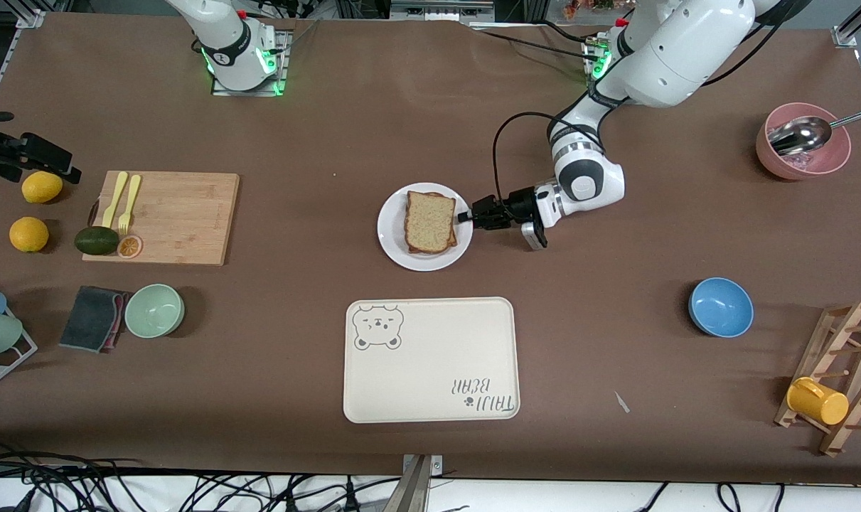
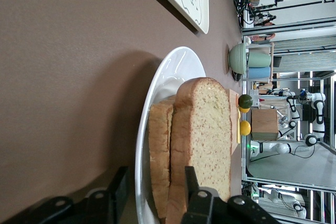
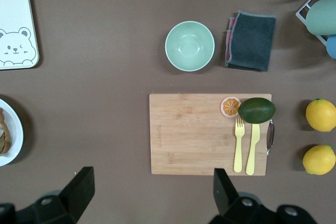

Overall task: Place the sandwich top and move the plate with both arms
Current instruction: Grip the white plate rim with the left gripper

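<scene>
Brown matting covers the whole table (image 1: pixel 373 128), w/ cables trailing off the front edge and metal framing at the corners. Lots of clutter round the edges: wooden cutting board (image 1: pixel 167 217) w/ yellow cutlery, an avocado and an orange slice, two lemons beside it, green bowl (image 1: pixel 154 310) and dark cloth nearer the front camera, blue bowl (image 1: pixel 720 306), pink bowl w/ a metal scoop, wooden rack w/ a yellow mug.

White plate (image 1: pixel 391 235) sits mid-table, just farther from the front camera than the cream bear-print tray (image 1: pixel 430 363). Sandwich top (image 1: pixel 429 220) lies on it, light brown and speckled, darker crust, stacked over another slice that peeks out at the edge.

Left gripper (image 1: pixel 466 217) is down at the plate rim, toward the left arm's end; fingers apart, one under the rim, one above beside the bread, not visibly pinching yet. Right gripper (image 3: pixel 152 190) waits high over the cutting board, fingers spread wide, nothing in them.
</scene>
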You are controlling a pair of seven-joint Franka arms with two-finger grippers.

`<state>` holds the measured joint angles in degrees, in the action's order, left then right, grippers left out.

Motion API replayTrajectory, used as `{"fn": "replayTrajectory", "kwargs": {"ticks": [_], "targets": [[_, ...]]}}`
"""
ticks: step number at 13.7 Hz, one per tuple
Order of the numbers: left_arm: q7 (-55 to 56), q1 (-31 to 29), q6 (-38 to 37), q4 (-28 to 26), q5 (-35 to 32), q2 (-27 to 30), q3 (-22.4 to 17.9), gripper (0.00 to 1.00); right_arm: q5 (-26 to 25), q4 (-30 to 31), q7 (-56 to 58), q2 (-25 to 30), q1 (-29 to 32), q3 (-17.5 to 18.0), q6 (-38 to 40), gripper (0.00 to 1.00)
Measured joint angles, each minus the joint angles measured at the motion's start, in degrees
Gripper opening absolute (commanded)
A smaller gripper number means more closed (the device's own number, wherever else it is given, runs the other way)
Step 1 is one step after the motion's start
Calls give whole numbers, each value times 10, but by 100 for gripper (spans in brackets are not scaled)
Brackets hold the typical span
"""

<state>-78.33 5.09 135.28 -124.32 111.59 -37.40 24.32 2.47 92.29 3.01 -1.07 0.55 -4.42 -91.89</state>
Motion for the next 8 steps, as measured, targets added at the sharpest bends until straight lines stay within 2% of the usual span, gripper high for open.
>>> {"fn": "replayTrajectory", "kwargs": {"ticks": [8], "targets": [[-19, 0, 0, 3, 0, -13, 0, 24, 0, 0, 0, 0, 0, 0, 0, 100]]}}
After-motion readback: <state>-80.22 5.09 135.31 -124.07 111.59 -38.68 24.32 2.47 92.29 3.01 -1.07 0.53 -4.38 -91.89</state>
